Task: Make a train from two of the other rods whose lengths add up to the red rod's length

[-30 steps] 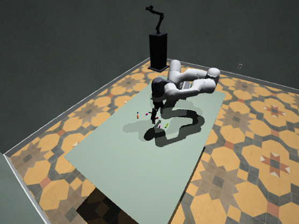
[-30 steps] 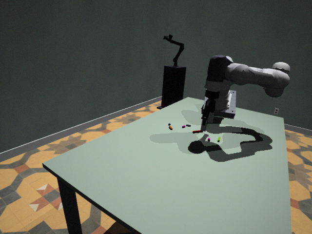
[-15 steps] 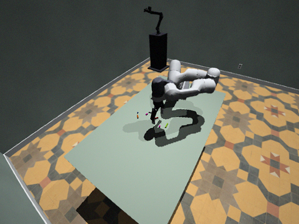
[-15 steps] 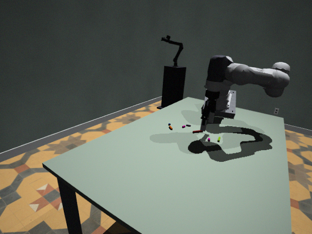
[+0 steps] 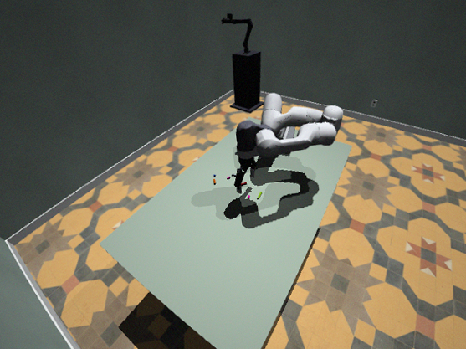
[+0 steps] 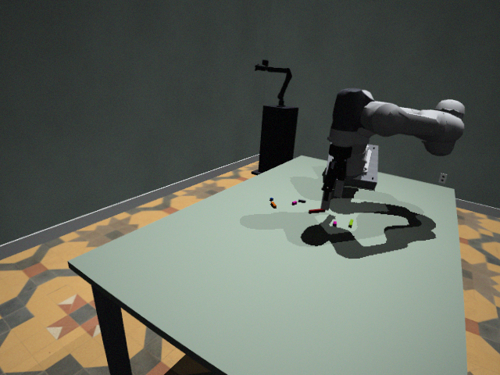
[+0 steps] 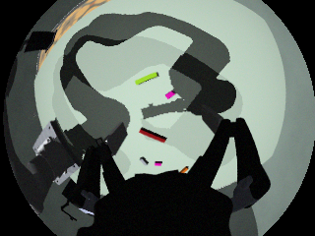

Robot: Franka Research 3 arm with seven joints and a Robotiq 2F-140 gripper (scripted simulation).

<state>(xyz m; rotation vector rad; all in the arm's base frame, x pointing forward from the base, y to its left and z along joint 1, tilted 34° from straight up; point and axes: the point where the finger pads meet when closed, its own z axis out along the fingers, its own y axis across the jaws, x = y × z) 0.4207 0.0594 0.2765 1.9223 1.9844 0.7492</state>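
Pincer open above the rods

The pincer [image 5: 243,182] [image 6: 331,195] [image 7: 161,121] hung wide open, grasping nothing — the red rod [image 5: 243,183] [image 6: 316,210] [image 7: 153,135] lay on the table [image 5: 218,270] [image 6: 262,298] [image 7: 261,98], apart from the lime rod [image 5: 259,195] [image 6: 351,223] [image 7: 147,79].

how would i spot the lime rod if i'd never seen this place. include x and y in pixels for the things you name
On the pale green table [image 5: 198,254] [image 6: 242,282], look below the arm. The lime rod [image 5: 259,195] [image 6: 351,223] [image 7: 147,79] lies beside a small magenta rod [image 5: 248,196] [image 6: 334,223] [image 7: 170,94], but is longer and yellow-green.

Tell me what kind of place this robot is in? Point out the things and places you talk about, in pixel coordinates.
Maybe a robot workroom: a white jointed robot arm [image 5: 309,135] [image 6: 408,119] over a pale green table [image 5: 216,256] [image 6: 262,291], and a black arm-like stand [image 5: 247,29] [image 6: 286,82] on a tall black pedestal [image 5: 246,77] [image 6: 277,137].
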